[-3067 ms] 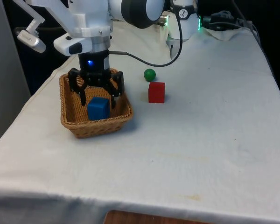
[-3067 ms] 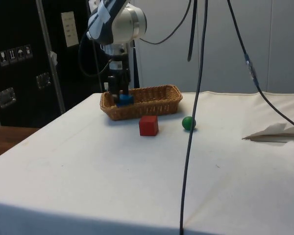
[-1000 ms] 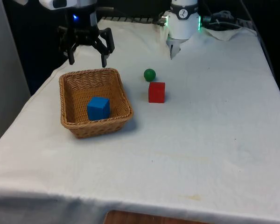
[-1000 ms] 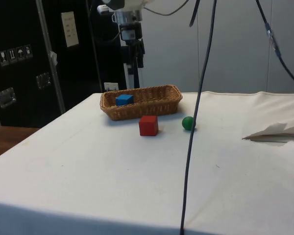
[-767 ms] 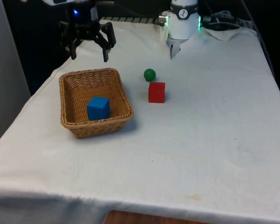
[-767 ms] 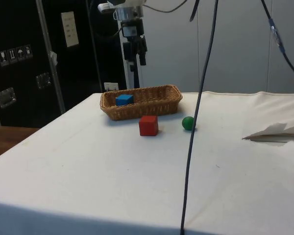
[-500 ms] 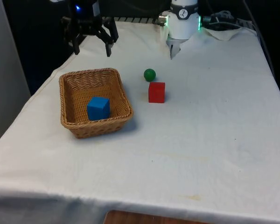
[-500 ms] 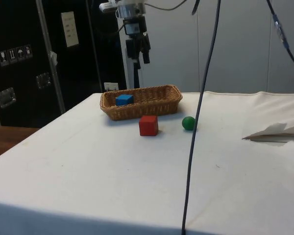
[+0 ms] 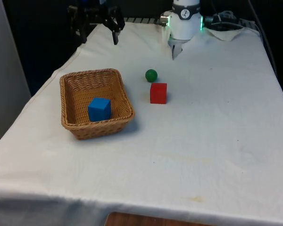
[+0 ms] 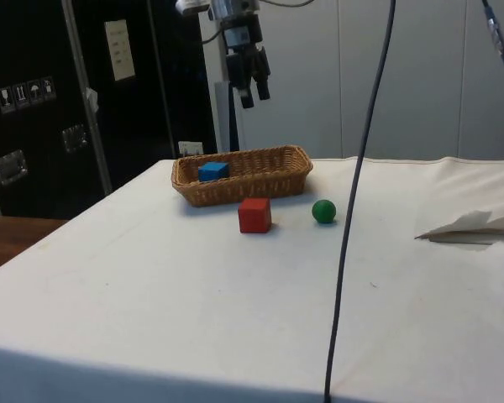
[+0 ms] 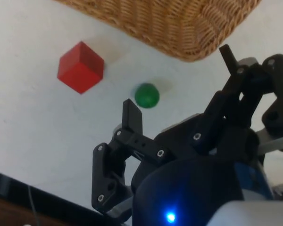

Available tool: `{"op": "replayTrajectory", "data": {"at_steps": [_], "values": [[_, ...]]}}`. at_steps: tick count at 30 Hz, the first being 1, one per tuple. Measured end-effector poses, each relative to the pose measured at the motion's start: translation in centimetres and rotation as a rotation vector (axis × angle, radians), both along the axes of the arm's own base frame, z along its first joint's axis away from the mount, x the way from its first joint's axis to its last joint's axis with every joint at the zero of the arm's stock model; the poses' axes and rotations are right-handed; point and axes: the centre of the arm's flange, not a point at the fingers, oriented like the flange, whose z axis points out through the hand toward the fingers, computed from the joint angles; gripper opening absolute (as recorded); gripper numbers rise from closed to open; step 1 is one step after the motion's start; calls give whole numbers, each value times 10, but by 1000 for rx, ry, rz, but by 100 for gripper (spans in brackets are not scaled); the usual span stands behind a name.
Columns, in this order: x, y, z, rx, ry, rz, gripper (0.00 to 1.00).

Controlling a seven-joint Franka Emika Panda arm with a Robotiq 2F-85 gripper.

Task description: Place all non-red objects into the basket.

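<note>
Robot lab, cloth-covered test table (image 9: 203,141), hanging cables (image 10: 353,210), dark equipment cabinets (image 10: 34,109) on the left

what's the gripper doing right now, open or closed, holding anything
Gripper: open, holding nothing, raised in the air beyond the basket.

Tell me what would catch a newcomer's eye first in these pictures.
Probably the blue cube lying in the wicker basket on the front view's left. Next, the red cube and green ball, close together on the cloth beside the basket. The open gripper hangs high above the table's far end.
</note>
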Motion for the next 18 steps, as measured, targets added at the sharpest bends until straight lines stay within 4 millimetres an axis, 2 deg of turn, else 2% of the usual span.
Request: {"op": "replayTrajectory", "data": {"at_steps": [18], "values": [[-30,4,25,16,53,-5,100]]}}
